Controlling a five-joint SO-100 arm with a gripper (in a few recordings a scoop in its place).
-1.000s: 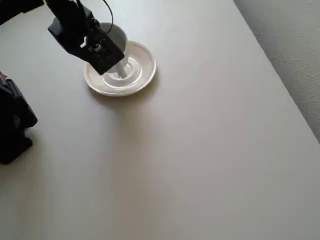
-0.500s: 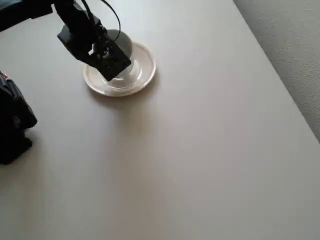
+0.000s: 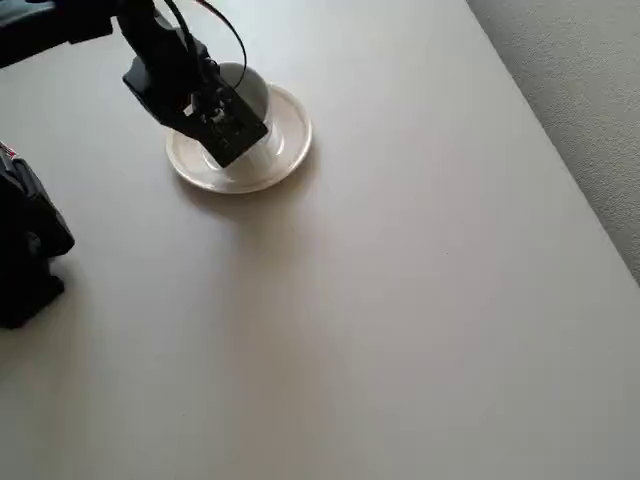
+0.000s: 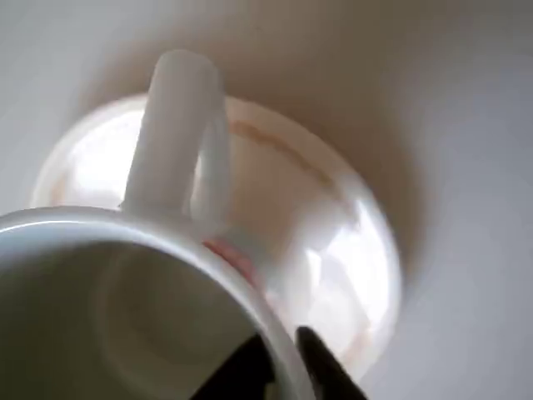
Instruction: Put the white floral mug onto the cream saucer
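The white floral mug (image 3: 248,88) is over the cream saucer (image 3: 291,131) at the table's back left in the overhead view. My black gripper (image 3: 231,141) covers most of the mug. The wrist view looks into the mug (image 4: 108,308) from close up, its handle (image 4: 176,133) pointing away over the glossy saucer (image 4: 341,242). My gripper (image 4: 283,375) is shut on the mug's wall, one dark finger inside the rim and one outside. A reddish mark shows just under the rim. Whether the mug's base touches the saucer I cannot tell.
A black block, the arm's base (image 3: 25,245), stands at the left edge of the overhead view. The beige table (image 3: 400,300) spreads right and forward of the saucer. Its right edge (image 3: 560,170) runs diagonally beside grey carpet.
The gripper with the mug has shifted slightly right and down in the overhead view, bringing the mug further over the saucer. The saucer has stayed put.
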